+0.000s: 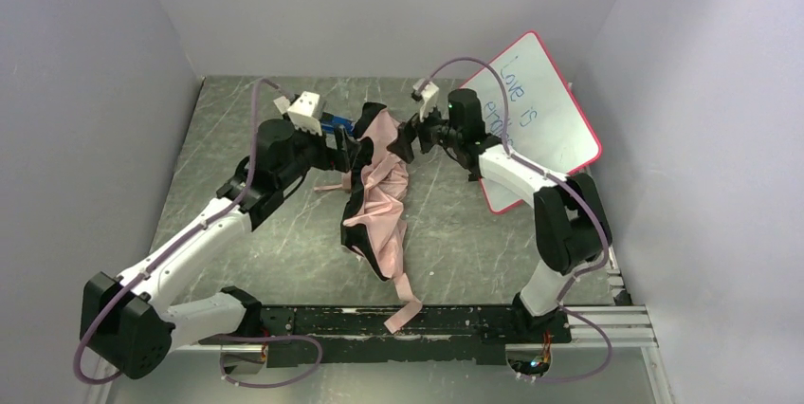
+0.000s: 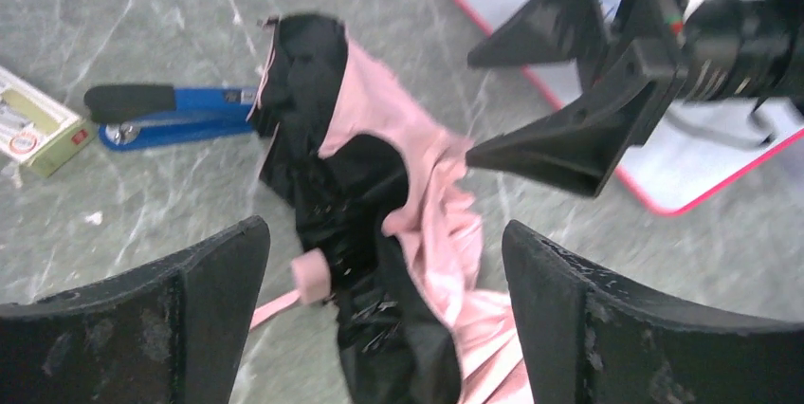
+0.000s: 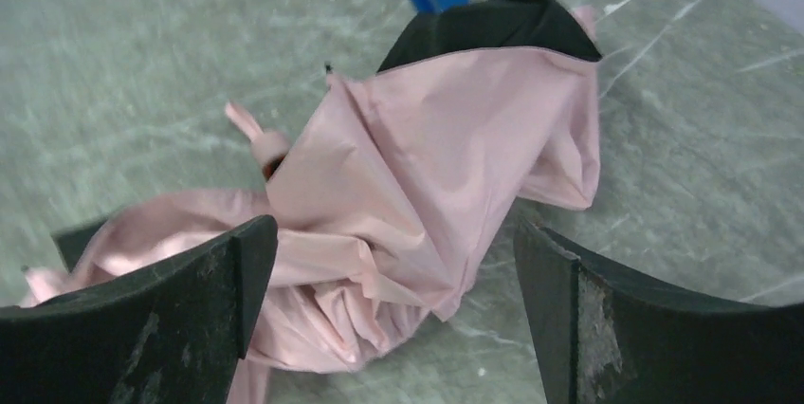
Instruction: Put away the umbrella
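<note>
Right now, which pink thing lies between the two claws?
The crumpled pink-and-black fabric umbrella; the pink-framed whiteboard sits apart, far to the right.

The top external view looks down from above and behind the near edge of the grey marbled table (image 1: 237, 233), far enough back to hold its whole surface; the left wrist view hangs close over the table, facing rightward past the black fingers (image 2: 190, 319) of the left gripper (image 2: 384, 229) to the right gripper (image 2: 471, 108) and the pink-framed whiteboard (image 2: 664, 176); the right wrist view sits closer still, facing leftward and down; all three share the crumpled pink-and-black fabric umbrella (image 1: 379, 205); both wrist views share the flat blue tool (image 2: 190, 119) at the far side.
</note>
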Available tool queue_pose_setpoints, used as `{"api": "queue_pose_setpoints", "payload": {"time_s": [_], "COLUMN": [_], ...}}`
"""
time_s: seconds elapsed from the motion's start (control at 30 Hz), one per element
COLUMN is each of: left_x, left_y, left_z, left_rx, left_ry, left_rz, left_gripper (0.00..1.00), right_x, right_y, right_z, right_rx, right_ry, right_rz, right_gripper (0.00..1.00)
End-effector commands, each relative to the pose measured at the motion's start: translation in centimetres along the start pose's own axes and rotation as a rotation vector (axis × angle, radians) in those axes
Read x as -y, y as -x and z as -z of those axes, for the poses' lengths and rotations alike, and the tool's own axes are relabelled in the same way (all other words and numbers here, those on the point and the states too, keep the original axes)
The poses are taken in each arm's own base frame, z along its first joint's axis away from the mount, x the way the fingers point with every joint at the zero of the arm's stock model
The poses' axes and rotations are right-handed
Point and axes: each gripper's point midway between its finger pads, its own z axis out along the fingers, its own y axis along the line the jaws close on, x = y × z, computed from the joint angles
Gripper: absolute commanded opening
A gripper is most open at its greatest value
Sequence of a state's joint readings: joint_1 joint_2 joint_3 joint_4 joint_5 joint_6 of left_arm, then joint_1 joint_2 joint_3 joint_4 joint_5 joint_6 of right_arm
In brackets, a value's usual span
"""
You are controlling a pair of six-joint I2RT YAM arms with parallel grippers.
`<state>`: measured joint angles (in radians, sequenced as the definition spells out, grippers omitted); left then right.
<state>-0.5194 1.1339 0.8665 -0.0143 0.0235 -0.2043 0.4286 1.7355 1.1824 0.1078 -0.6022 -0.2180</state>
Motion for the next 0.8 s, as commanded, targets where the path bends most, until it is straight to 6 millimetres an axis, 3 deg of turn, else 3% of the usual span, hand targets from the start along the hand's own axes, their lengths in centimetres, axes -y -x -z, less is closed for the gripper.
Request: {"api": "queue_pose_setpoints", "payload": {"time_s": [0.0,0.07,0.13,0.23,0.3,0.47,0.63,0.77], "left_x": [2.1,2.4,1.9,2.7,3.0,2.5,3.2,3.7], "left_y": [8.1,10.4,12.3,14.7,15.5,15.8,15.4,14.7], "left_z": [1.1,1.4,1.7,2.6,3.3,4.3,4.6,5.8], "left_rx": [0.267,0.320,0.359,0.419,0.485,0.566,0.550,0.560], "left_ry": [-0.060,-0.064,-0.023,-0.066,-0.107,-0.108,-0.152,-0.182], "left_rz": [0.203,0.303,0.449,0.560,0.605,0.609,0.631,0.624], "left_gripper": [0.97,0.97,0.97,0.97,0.97,0.97,0.97,0.97], "right_x": [0.4,-0.8,-1.3,-2.8,-5.2,-8.8,-12.9,-16.1], "right_y": [10.6,12.2,12.4,11.3,10.8,11.1,11.3,11.9], "right_z": [2.9,3.9,4.1,2.5,1.2,0.3,-1.9,-1.9], "right_rx": [0.422,0.546,0.607,0.551,0.531,0.586,0.550,0.610], "right_ry": [-0.131,-0.118,-0.202,-0.361,-0.370,-0.382,-0.383,-0.293], "right_rz": [-0.321,-0.516,-0.661,-0.822,-0.889,-1.027,-1.040,-1.057], "right_gripper": [1.00,1.00,1.00,1.00,1.00,1.00,1.00,1.00]}}
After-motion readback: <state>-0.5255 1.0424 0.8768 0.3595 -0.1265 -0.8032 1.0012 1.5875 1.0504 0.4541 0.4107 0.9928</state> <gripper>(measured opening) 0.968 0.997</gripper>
